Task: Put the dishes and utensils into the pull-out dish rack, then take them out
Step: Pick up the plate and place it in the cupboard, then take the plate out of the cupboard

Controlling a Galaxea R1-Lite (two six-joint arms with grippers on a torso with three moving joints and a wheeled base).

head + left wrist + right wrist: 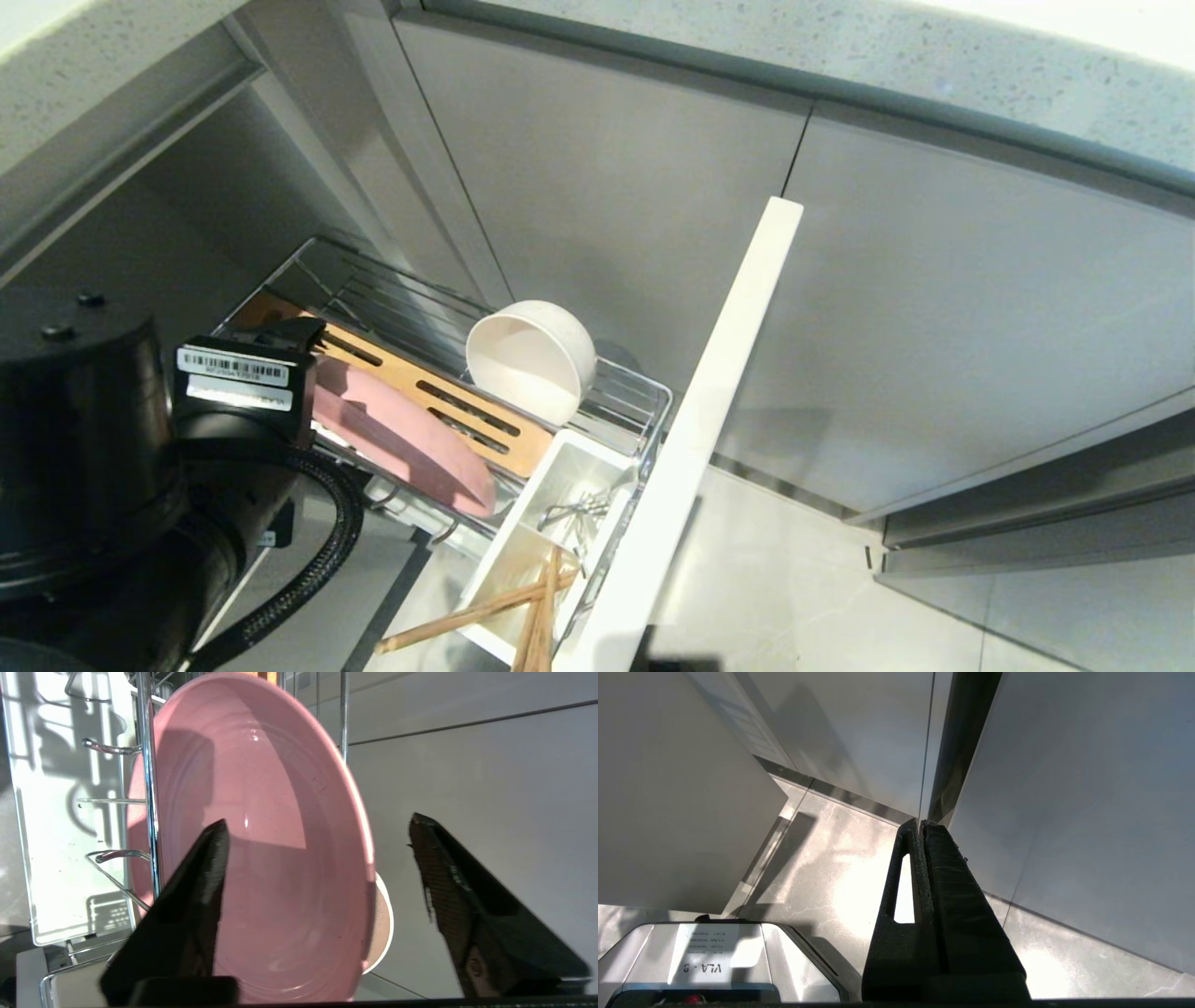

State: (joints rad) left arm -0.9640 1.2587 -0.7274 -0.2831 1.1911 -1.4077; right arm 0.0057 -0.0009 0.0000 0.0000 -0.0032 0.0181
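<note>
The pull-out dish rack (pixel 644 392) stands drawn out, its pale front panel (pixel 709 411) on the right. A pink plate (pixel 401 434) stands on edge beside the orange-brown board (pixel 448 401). A white bowl (pixel 532 359) lies tipped on its side on the wires. In the white tub (pixel 551 467) are the silver spoon (pixel 571 511) and the chopsticks (pixel 537 607), one stick sticking out sideways. My left gripper (pixel 317 823) is open astride the plate's (pixel 261 835) rim, one finger in front of its face, the other clear of it. My right gripper (pixel 920 822) hangs shut and empty over the floor.
Grey cabinet doors (pixel 934 327) close off the back and right under a speckled countertop (pixel 1027 84). My left arm's black body and cable (pixel 317 551) fill the near left. Pale floor tiles (pixel 794 579) lie right of the front panel. Silver plate prongs (pixel 112 746) stand beside the plate.
</note>
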